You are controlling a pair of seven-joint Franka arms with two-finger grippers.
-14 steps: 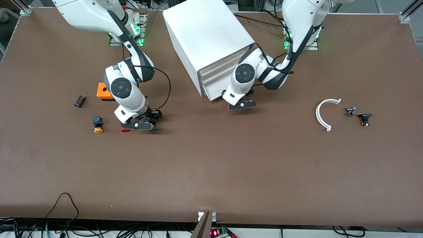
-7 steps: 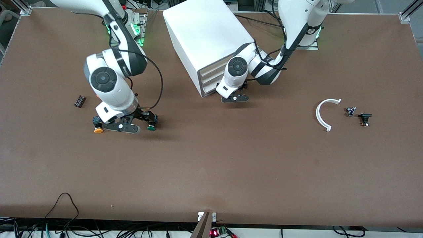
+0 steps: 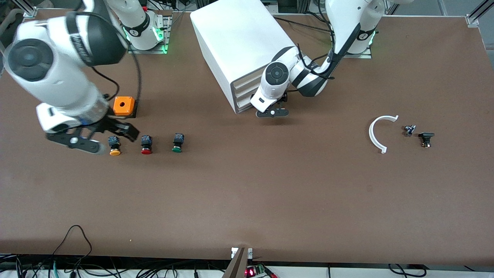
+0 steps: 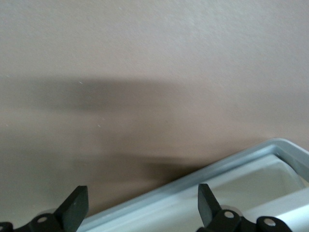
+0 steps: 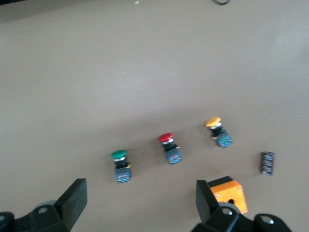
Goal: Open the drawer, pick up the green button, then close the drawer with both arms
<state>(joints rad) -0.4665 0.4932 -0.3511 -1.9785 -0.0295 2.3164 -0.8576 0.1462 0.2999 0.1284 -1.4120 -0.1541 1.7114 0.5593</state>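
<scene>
A: Start with the big things. What stands where?

B: The white cabinet (image 3: pixel 241 46) sits near the arms' bases, its stacked drawer fronts facing the front camera. The drawer (image 3: pixel 247 106), the lowest one, looks pushed in, or nearly so, level with the fronts above it. I'll place everything else from that cabinet.

A: And the arms?

B: The left gripper (image 3: pixel 272 112) is low, right at the drawer's front edge; its wrist view shows the fingers (image 4: pixel 75 207) spread apart with nothing between them, over the drawer's pale rim (image 4: pixel 227 166). The right gripper (image 3: pixel 90 137) is up in the air well off toward the right arm's end of the table from the cabinet, over the table beside the yellow-capped button (image 3: pixel 114 145). Its jaws are wide and empty.

A: Where's the button?

B: The button (image 3: pixel 177 143), green cap, lies on the table (image 3: pixel 247 193), nearer the front camera than the cabinet and toward the right arm's end. It is the closest to the cabinet in a row of three; the red-capped button (image 3: pixel 146 144) is next, the yellow-capped one last.

A: Anything else?

B: An orange box (image 3: pixel 124 106) lies just farther from the camera than that row.
</scene>
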